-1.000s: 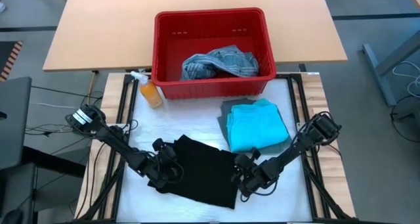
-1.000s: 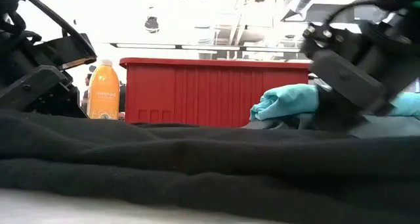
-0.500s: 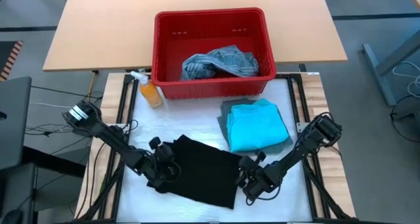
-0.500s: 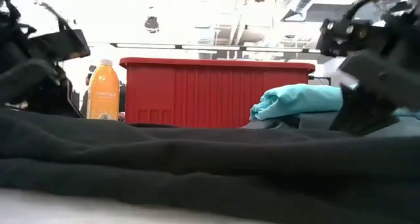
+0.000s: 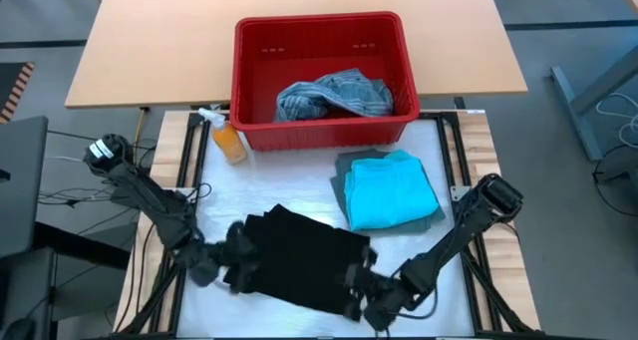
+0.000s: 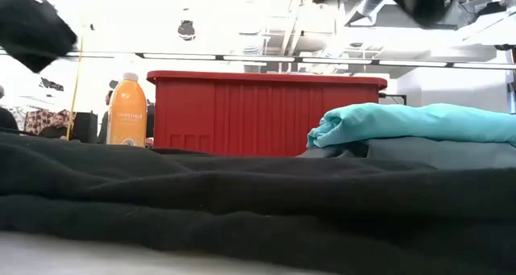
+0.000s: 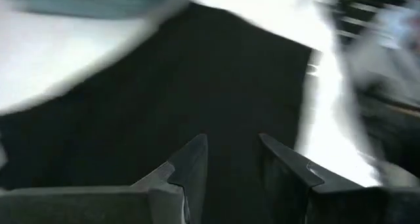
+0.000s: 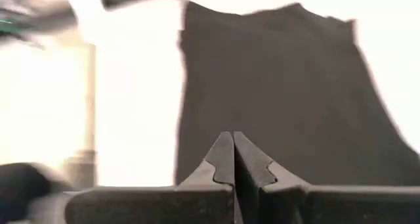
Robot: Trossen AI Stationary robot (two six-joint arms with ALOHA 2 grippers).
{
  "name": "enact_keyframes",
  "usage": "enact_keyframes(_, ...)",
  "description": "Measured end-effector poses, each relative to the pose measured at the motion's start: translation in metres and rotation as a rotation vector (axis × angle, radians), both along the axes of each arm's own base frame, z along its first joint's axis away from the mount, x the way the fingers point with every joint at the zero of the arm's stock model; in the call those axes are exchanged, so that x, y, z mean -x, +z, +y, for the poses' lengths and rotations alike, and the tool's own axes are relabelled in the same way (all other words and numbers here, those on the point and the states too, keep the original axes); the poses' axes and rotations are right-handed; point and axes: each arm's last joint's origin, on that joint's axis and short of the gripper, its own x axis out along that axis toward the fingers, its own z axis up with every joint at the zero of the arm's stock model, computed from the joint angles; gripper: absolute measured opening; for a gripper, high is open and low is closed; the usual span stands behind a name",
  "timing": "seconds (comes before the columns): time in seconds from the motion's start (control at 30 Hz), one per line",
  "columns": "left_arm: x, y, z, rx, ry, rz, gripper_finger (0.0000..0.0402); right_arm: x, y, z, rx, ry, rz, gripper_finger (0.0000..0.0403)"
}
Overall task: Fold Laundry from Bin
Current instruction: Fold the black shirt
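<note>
On the table's near half, both arms have drawn back from the black garment (image 5: 304, 265); left hand (image 7: 230, 159) parted and empty, right hand (image 8: 233, 159) pinched shut on nothing. With black now lying part-folded beside the turquoise garment (image 5: 391, 190), the blue-grey garment (image 5: 334, 94) in the bin (image 5: 245, 101) looks next.

Left arm reaches from frame left toward lower centre; left gripper (image 5: 231, 265) low, fingers (image 7: 190, 165) slightly parted. Right arm angles from right edge; right gripper (image 5: 367, 298) bottom centre, fingers pressed together.

Orange spray bottle (image 5: 227, 139) upright on the white work surface (image 5: 274, 180); light wooden table (image 5: 159, 41) beyond
</note>
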Motion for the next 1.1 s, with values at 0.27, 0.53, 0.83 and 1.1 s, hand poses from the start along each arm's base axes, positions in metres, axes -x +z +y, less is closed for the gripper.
enact_keyframes(0.27, 0.023, -0.029, -0.041, 0.020, -0.076, 0.027, 0.0121, -0.001, -0.010, 0.043, -0.057, 0.161, -0.165, 0.0021)
enact_keyframes(0.53, 0.024, -0.075, -0.051, -0.008, -0.054, 0.180, 0.0121, -0.010, -0.065, 0.046, -0.101, 0.082, -0.082, 0.0021)
enact_keyframes(0.83, 0.033, -0.085, -0.056, 0.028, -0.025, 0.224, 0.0121, -0.004, -0.104, 0.055, -0.212, 0.046, 0.002, 0.0021)
enact_keyframes(1.1, 0.049, -0.084, -0.057, 0.057, 0.007, 0.255, 0.0121, 0.005, -0.115, 0.064, -0.226, -0.004, -0.019, 0.0021)
